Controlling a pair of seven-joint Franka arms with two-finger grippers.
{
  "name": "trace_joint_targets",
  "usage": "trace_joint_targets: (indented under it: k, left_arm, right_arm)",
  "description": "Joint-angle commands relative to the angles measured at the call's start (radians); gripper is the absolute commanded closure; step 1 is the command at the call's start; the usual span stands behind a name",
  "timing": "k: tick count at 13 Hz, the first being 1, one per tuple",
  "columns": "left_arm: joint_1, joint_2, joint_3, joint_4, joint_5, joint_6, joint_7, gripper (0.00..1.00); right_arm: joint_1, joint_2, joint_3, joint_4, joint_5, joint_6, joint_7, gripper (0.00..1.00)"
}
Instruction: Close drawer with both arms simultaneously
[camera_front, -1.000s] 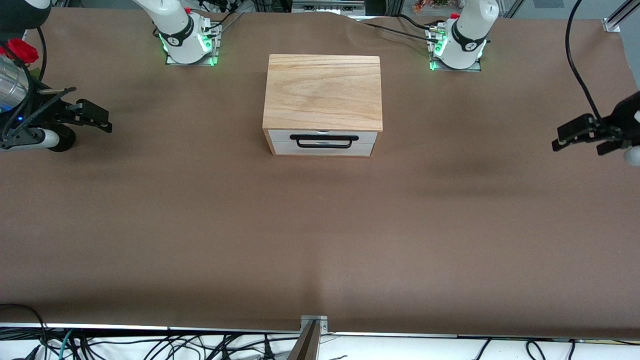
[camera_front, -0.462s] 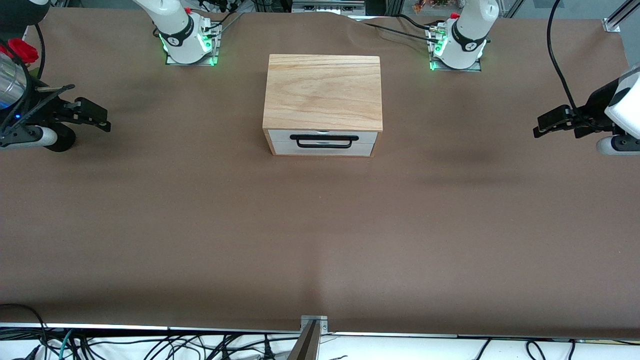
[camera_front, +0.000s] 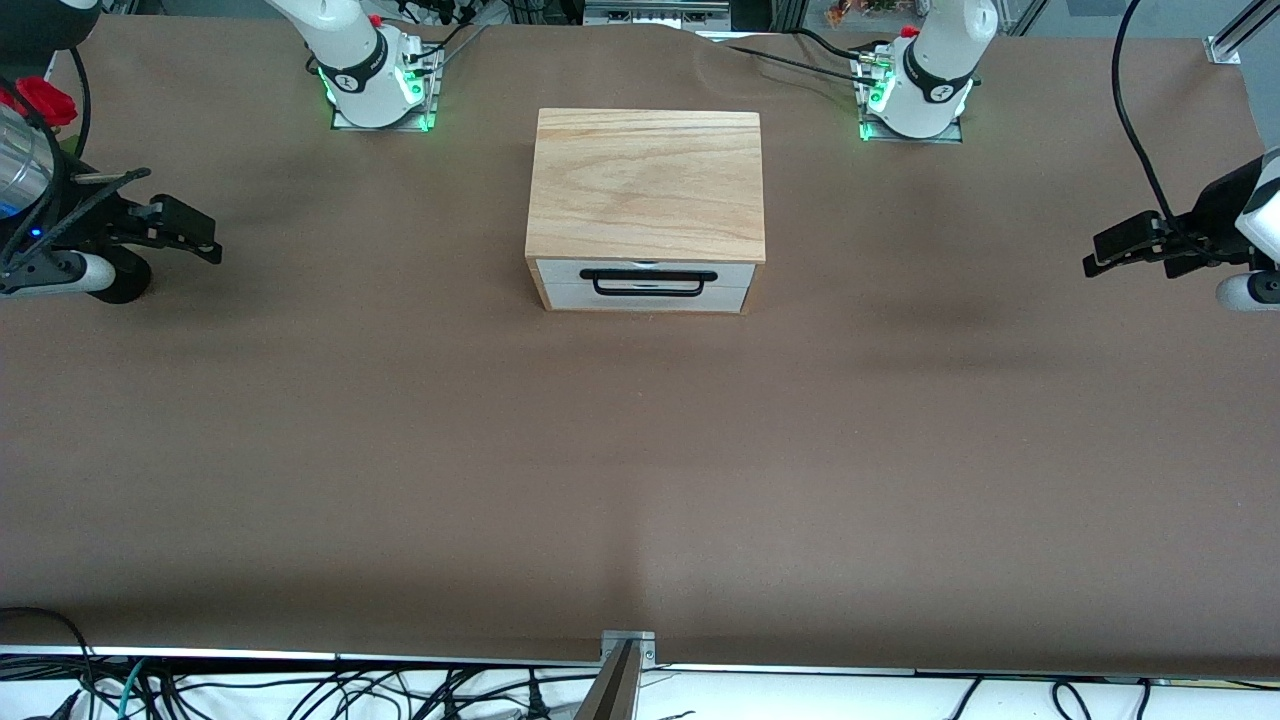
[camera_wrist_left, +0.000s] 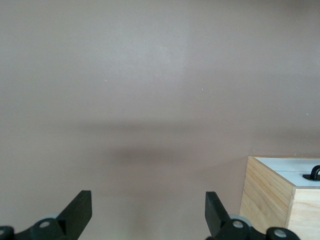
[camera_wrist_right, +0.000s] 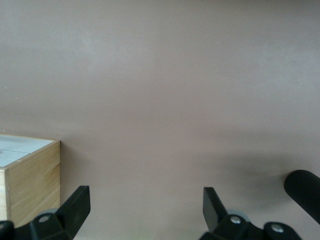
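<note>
Brown table (camera_front: 640, 450) carries the box (camera_front: 646, 185) with its drawer (camera_front: 645, 284) flush, so we hold our left gripper (camera_front: 1135, 252) and right gripper (camera_front: 185, 235) spread wide, well apart from it.

Light fell evenly from above and the front view was bright and sharp. Soft, diffuse shadows lay on the brown table (camera_front: 640, 450), one dark band near the left arm's end and a fainter one under the right gripper (camera_front: 185, 238). Green glow ringed both arm bases. Both wrist views looked paler, hazy, with blurred shadow bands across the tabletop
</note>
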Motion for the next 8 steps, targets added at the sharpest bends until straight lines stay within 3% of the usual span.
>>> trace_joint_targets:
  k: [1,8]
  left_arm:
    - [0.014,-0.019,-0.019,-0.014,0.031,0.011,0.014,0.00]
    - [0.010,0.004,-0.023,0.007,0.030,0.011,0.019,0.00]
  right_arm:
    - [-0.006,-0.009,0.012,0.006,-0.016,-0.007,0.006,0.00]
    - [-0.006,-0.009,0.012,0.004,-0.016,-0.007,0.003,0.00]
